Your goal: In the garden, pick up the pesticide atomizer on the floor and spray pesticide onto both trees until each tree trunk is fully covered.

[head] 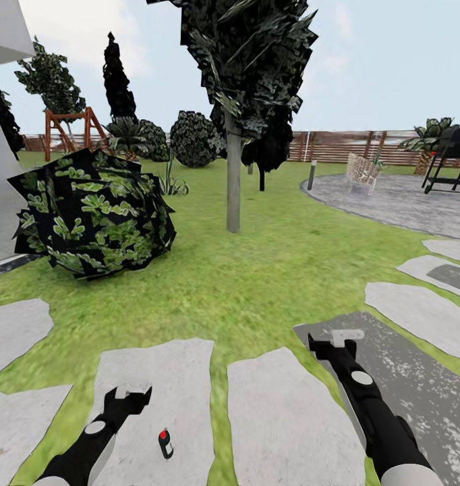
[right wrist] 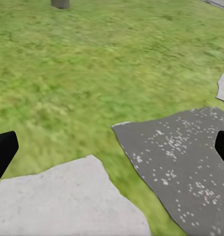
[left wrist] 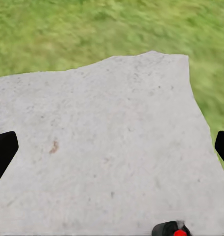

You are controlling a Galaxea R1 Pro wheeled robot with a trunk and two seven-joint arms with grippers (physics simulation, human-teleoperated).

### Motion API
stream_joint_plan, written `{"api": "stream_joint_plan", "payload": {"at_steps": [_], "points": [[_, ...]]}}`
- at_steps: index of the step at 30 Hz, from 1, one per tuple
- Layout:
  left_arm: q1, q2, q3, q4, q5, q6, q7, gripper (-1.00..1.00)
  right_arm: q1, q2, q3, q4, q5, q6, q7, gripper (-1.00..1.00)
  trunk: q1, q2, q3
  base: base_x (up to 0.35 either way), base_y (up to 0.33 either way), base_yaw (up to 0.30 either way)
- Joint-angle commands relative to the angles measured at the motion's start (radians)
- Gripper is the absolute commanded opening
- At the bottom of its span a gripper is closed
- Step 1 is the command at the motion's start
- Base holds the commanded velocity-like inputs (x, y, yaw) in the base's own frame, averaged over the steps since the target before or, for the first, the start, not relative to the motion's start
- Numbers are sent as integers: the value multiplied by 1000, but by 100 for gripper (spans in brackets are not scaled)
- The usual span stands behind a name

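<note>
One pesticide atomizer (head: pixel 165 443) lies on the paving stone (head: pixel 156 378) just beside my left gripper (head: pixel 130 393), both my grippers, right gripper (head: pixel 342 339) too, spread and empty, while past the grass one tree trunk (head: pixel 233 177) stands, perhaps a second (head: pixel 262 177) behind.
</note>
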Motion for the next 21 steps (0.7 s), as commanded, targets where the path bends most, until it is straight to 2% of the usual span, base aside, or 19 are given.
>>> {"api": "stream_joint_plan", "payload": {"at_steps": [1, 15, 21], "points": [[-1, -1, -1, 9, -1, -4, 2, 100, 0, 0, 0, 0, 0, 0, 0, 100, 4, -7, -5, 0, 0, 0], [-1, -1, -1, 24, 0, -8, 6, 100, 0, 0, -3, -1, 0, 3, 0, 100, 58, -105, -71, 0, 0, 28], [-1, -1, -1, 24, 0, -7, 6, 100, 0, 0, -3, -1, 0, 3, 0, 100, 60, -107, -103, 0, 0, 112]]}}
